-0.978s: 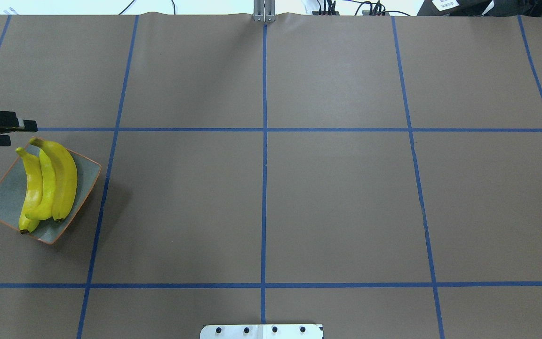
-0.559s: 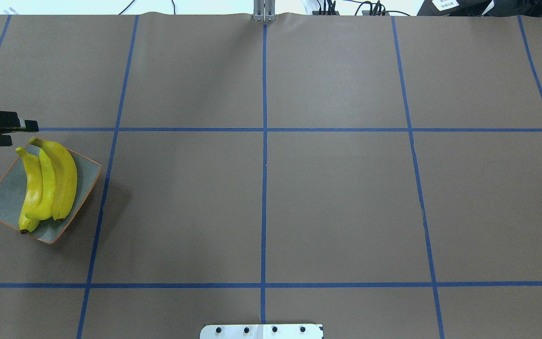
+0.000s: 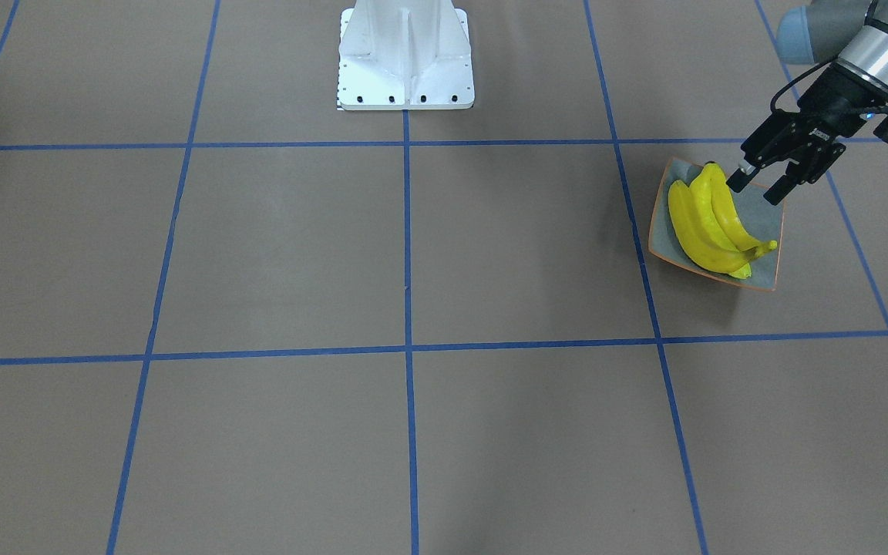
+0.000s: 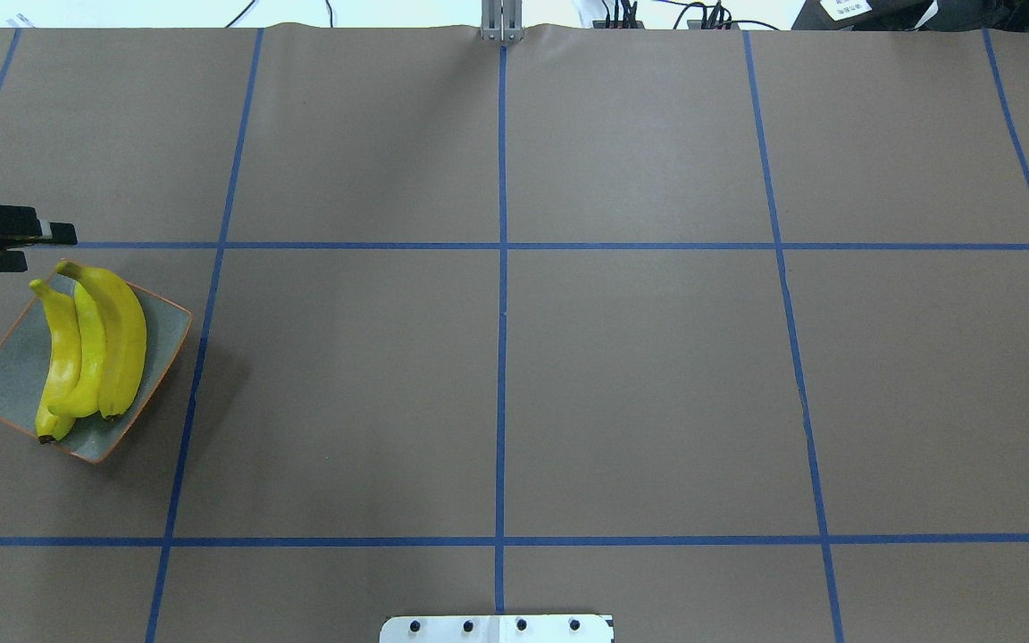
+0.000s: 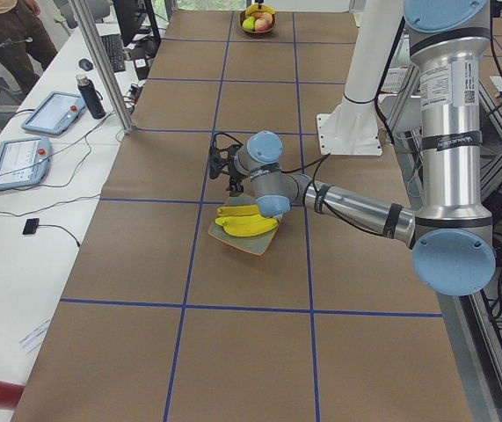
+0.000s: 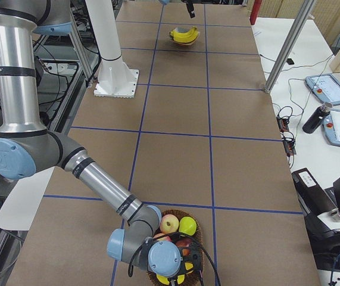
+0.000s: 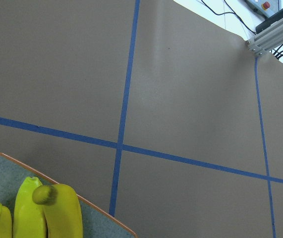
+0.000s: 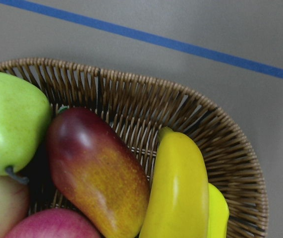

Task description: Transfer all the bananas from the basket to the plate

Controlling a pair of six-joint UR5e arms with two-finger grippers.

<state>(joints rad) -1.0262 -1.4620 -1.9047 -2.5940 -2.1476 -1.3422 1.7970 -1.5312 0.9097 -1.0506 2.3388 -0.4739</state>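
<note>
Supporting surface: brown paper-covered table, divided into squares by blue tape lines.
Right arm: grey and silver jointed arm, bent down over the table's right end.
Left arm: matching jointed arm, stretched low toward the table's left end.
Basket: round woven wicker basket at the right end of the table. It holds a green pear, a red-and-yellow mango, other fruit and one bright yellow curved banana. A second yellow piece lies just beside that banana; what it is cannot be told.
Plate: square grey-green speckled plate with a thin orange rim, near the table's left edge.
Bananas on plate: three glossy yellow bananas, packed side by side and leaning on one another.
Left gripper: black two-finger left gripper, fingers spread and empty, above the plate corner where the banana tips lie.
Right gripper: black right gripper, over the basket; whether it is spread or closed cannot be told.
Progress: judged mostly done; at least one banana remains in the basket.
Risk, transfer: basket and plate sit at opposite ends of the table, so a long carry or a hand-over could drop the fruit.
Risk, grasp: the banana is wedged between mango and wicker wall. Fingers could snag the weave, or slip on the glossy curve.
Risk, placement: the plate is crowded, so another banana could roll over the rim.
</note>
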